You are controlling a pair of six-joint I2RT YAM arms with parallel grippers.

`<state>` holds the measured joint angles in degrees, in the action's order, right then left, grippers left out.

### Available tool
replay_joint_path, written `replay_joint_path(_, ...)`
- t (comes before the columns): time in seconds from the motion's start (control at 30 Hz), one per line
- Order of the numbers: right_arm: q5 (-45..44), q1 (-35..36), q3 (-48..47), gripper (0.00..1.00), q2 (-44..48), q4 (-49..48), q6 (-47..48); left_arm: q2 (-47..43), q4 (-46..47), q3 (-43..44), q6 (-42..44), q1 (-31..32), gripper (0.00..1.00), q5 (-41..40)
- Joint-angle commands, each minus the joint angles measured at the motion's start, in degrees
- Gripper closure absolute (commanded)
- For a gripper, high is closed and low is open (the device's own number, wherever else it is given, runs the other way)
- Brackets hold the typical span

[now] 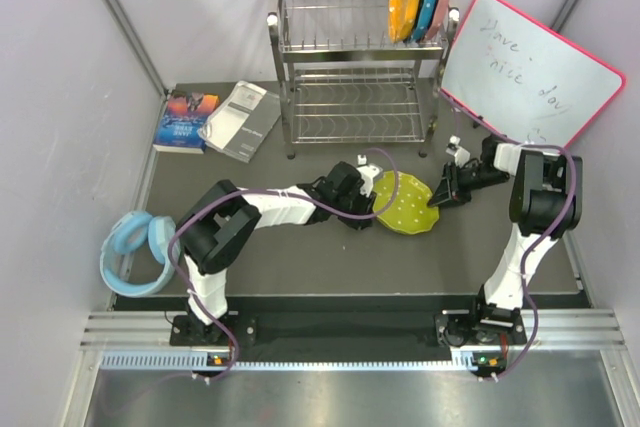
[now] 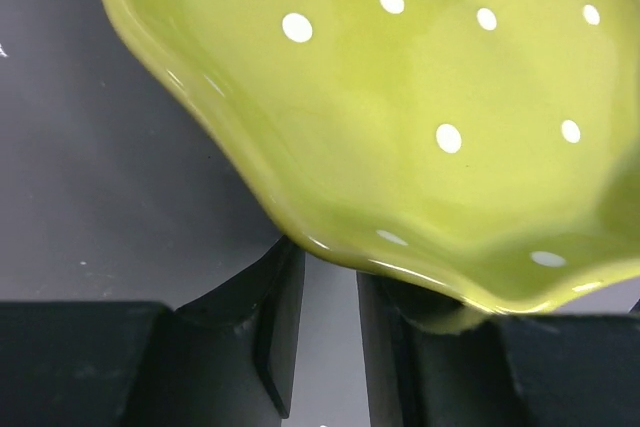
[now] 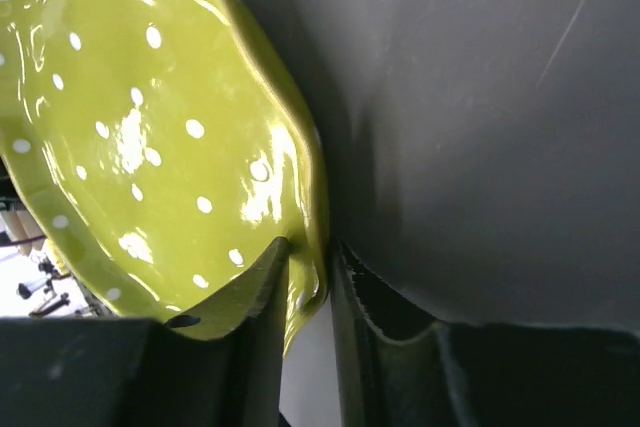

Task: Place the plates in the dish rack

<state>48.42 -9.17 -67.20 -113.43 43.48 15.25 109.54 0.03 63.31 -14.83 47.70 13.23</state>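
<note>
**Bits and pieces around the desk**

A whiteboard (image 1: 532,72) with a pink frame leans tilted at the far right corner, with handwriting on it (too faint to read in full). At the far left of the dark desk (image 1: 300,262) lies a book (image 1: 186,119) with a deep blue cover. A grey-white booklet (image 1: 240,119) lies flat just beside it on the right, turned at an angle. A pale light-blue round item (image 1: 135,250) sits at the near left edge, well apart from both. A ribbed metal rail (image 1: 330,332) runs along the near side.
</note>
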Motion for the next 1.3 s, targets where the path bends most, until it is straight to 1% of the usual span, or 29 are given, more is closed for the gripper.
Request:
replay_joint_path(0.0, -6.58, 2.84, 0.84, 0.82, -2.33, -7.27, -0.39, 3.14, -5.22, -5.30, 2.09, -0.07, 0.65, -1.72)
replay_joint_path(0.1, -8.07, 2.93, 1.28, 0.89, -1.80, -6.84, 0.22, 2.62, -4.17, -6.88, 1.65, -0.15, 0.60, -0.67)
replay_joint_path(0.17, -8.78, 2.93, 1.63, 0.92, -1.10, -5.96, 0.84, 1.65, -2.85, -8.99, 1.47, -0.24, 0.54, 0.38)
replay_joint_path(0.23, -10.01, 2.93, 1.98, 0.92, -0.13, -5.43, 1.89, -0.11, -1.97, -11.44, 1.38, -0.50, 0.51, 2.22)
replay_joint_path(0.27, -10.36, 2.93, 2.16, 0.93, 0.22, -4.91, 2.07, -0.98, -0.57, -12.50, 1.38, -0.85, 0.47, 3.45)
replay_joint_path(0.3, -10.98, 2.84, 2.25, 0.93, 0.48, -4.73, 2.50, -2.91, 1.18, -13.73, 1.38, -1.21, 0.45, 4.68)
replay_joint_path(0.33, -11.24, 2.93, 2.25, 0.94, 0.84, -4.64, 2.60, -3.79, 2.07, -15.83, 1.90, -1.38, 0.44, 7.22)
replay_joint_path(0.47, -11.51, 2.93, 2.07, 0.94, 1.02, -4.29, 2.33, -6.70, 5.32, -19.10, 3.14, -2.09, 0.39, 14.79)
replay_joint_path(0.53, -11.60, 2.93, 1.90, 0.91, 0.75, -4.28, 2.07, -6.62, 7.70, -19.01, 2.79, -2.26, 0.37, 18.30)
replay_joint_path(0.57, -11.60, 2.93, 1.64, 0.78, 0.40, -3.85, 1.90, -6.09, 8.14, -18.49, 2.70, -2.26, 0.37, 19.10)
replay_joint_path(0.6, -11.51, 2.93, 1.46, 0.70, 0.14, -3.50, 1.89, -4.44, 8.40, -17.79, 2.61, -2.26, 0.37, 19.81)
replay_joint_path(0.67, -11.25, 2.93, 0.93, 0.59, -0.83, -2.71, 1.81, -2.32, 8.41, -14.63, 1.74, -2.26, 0.39, 20.51)
replay_joint_path(0.73, -11.42, 2.93, 1.02, 0.57, -0.66, -2.88, 1.02, 0.84, 7.53, -11.04, 1.73, -2.70, 0.40, 19.99)
replay_joint_path(0.87, -12.56, 2.93, 1.19, 0.52, 0.84, -4.72, -0.04, 3.22, 8.76, -8.82, 1.12, -4.63, 0.38, 19.72)
replay_joint_path(0.97, -11.87, 2.93, 0.06, 0.51, -0.39, -4.29, -0.39, 4.02, 8.15, -7.85, 1.30, -5.78, 0.34, 22.88)
replay_joint_path(1.07, -11.07, 3.19, 0.14, 0.51, -1.62, -4.20, -0.66, 5.94, 8.84, -6.89, -2.73, -7.00, 0.31, 28.59)
replay_joint_path(1.1, -10.90, 3.45, 0.14, 0.51, -1.80, -4.20, -0.57, 6.65, 9.37, -6.62, -6.92, -7.44, 0.31, 31.56)
replay_joint_path(1.13, -10.98, 3.63, 0.40, 0.51, -1.80, -4.28, -0.39, 7.44, 10.15, -6.18, -9.49, -8.49, 0.31, 32.89)
replay_joint_path(1.17, -11.16, 3.81, 0.84, 0.51, -1.71, -4.55, -0.04, 8.93, 12.86, -6.09, -12.21, -9.20, 0.32, 34.30)
replay_joint_path(1.2, -11.59, 4.24, 1.02, 0.51, -1.45, -4.64, 0.05, 9.46, 13.67, -6.09, -16.50, -9.82, 0.32, 35.01)
replay_joint_path(1.27, -12.12, 4.51, 1.72, 0.51, -1.01, -5.68, -0.21, 10.69, 14.20, -5.30, -19.52, -11.66, 0.32, 32.48)
